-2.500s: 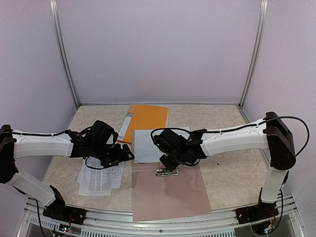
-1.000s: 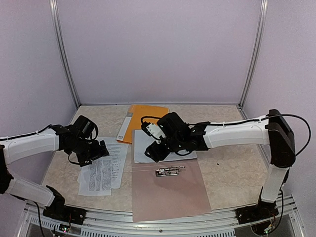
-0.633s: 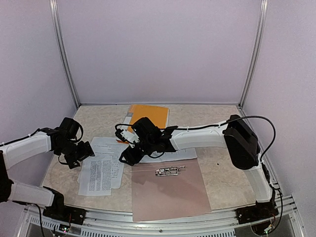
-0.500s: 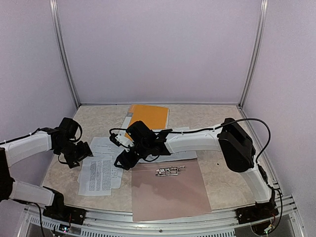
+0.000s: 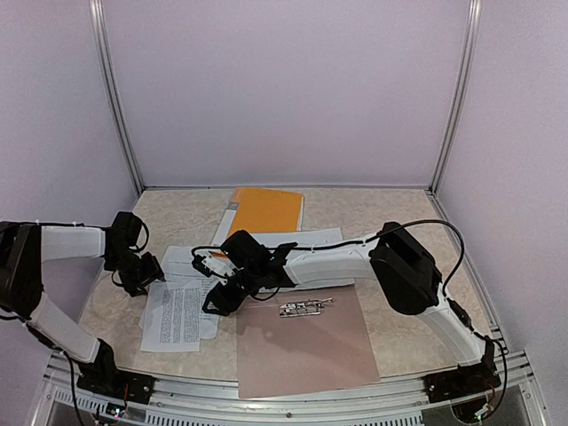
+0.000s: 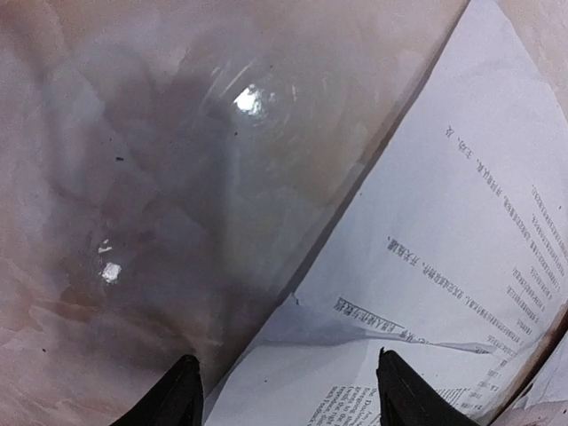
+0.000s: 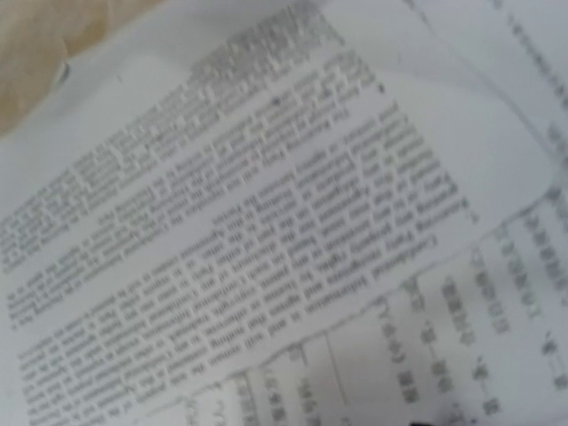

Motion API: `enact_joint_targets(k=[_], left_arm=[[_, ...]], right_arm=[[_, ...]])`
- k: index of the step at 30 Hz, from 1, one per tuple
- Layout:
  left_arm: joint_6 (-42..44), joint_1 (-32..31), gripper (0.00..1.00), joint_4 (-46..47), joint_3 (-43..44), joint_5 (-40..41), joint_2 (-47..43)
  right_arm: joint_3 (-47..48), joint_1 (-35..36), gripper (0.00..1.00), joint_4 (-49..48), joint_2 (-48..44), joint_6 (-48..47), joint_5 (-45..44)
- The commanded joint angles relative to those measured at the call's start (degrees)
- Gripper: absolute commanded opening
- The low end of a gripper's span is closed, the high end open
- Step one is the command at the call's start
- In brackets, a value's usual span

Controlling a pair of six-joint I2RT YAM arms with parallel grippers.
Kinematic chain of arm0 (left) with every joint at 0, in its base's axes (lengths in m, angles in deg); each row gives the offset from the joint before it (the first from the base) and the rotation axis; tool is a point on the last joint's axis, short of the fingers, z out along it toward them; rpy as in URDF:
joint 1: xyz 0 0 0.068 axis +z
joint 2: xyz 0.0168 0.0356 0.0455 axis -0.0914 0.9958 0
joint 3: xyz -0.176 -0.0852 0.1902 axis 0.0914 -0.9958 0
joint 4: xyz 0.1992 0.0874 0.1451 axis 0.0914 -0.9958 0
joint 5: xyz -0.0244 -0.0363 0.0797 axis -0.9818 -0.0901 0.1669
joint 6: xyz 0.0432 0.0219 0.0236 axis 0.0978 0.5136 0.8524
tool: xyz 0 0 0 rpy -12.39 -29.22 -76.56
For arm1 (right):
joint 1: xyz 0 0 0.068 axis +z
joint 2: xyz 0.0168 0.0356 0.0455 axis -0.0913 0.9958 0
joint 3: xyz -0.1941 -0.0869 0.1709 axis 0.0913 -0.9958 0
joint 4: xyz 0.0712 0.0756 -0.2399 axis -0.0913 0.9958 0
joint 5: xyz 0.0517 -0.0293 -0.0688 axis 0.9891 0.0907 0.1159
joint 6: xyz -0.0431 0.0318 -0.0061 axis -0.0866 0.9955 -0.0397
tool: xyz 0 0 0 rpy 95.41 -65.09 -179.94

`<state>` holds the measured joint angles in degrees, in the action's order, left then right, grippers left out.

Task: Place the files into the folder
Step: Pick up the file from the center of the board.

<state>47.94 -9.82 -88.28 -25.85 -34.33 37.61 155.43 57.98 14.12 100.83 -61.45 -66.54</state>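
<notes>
Near the left edge of the counter (image 5: 408, 222), the left hand (image 5: 142, 273) hangs low, its two fingers spread apart and gripping nothing. Its own camera shows the dark fingertips (image 6: 182, 395) over bare, glossy counter and the slanted edge of a printed page.

Just to its right lie the papers (image 5: 182, 311): white sheets of dense black print, overlapping at loose angles in an untidy spread on the left half of the counter, toward the near edge. None is inside a folder.

Over the right side of that spread sits the right hand (image 5: 220, 300), its arm stretched from the near right corner across the middle of the counter. Its camera is filled with blurred lines of print (image 7: 222, 222); whether the fingers are parted or have hold of a sheet cannot be told, nor whether they touch the paper.

At the middle of the far edge lies an orange folder (image 5: 264, 211), closed and flat. A tan folder (image 5: 306, 351) lies open at the middle of the near edge, just beside the papers, with a metal clip (image 5: 304, 308) near its far end. Another white sheet (image 5: 333, 273) shows under the right arm, between the two folders.
</notes>
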Motion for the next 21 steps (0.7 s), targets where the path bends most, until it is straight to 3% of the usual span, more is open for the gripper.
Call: enact_joint_targets(k=[1,6,21], left_arm=[[3.01,1.83,0.58,2.94,3.12,-4.15,4.45],[3.58,2.67,0.39,3.82,2.72,-6.91,6.42],[3.93,2.73,0.15,3.00,3.33,-5.32,2.41]], right_arm=[[1.16,-0.05,0.57,1.15,1.80,0.33,1.57],[0.90,-0.12,0.56,1.23,2.06,0.25,1.32],[0.80,-0.37,0.53,2.66,3.49,0.52,0.71]])
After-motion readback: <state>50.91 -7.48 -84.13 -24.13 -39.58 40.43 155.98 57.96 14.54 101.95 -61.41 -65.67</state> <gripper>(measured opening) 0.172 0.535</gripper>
